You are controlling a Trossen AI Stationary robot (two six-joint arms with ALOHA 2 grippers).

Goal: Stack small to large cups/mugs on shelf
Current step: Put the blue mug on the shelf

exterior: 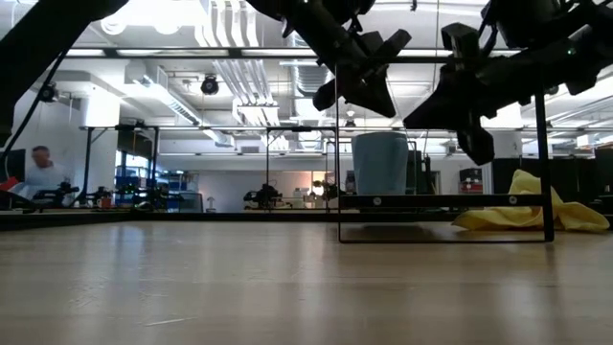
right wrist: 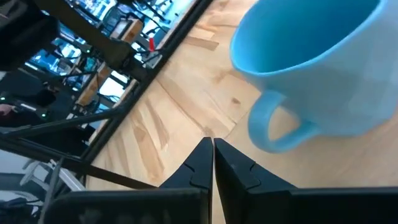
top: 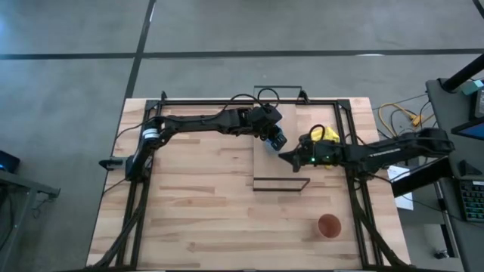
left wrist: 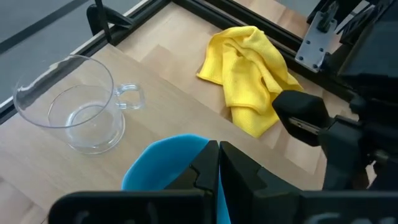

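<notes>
The light-blue mug (exterior: 380, 163) stands upright on the shelf board (exterior: 441, 200), its handle (right wrist: 273, 127) turned toward my right gripper. My left gripper (exterior: 369, 94) hovers shut just above the mug (left wrist: 163, 163). My right gripper (exterior: 471, 129) hangs shut beside the mug (right wrist: 311, 62), a little above the board. The clear glass cup (left wrist: 71, 118) stands on the board (top: 276, 170) beyond the mug. The brown-orange cup (top: 328, 226) stands upright on the tabletop near the front right.
A yellow cloth (top: 321, 136) lies crumpled at the shelf's right side and also shows in the left wrist view (left wrist: 249, 74). The shelf's black wire frame (top: 280, 183) stands along its near edge. Black frame rails (top: 355, 174) run along the table's sides and back.
</notes>
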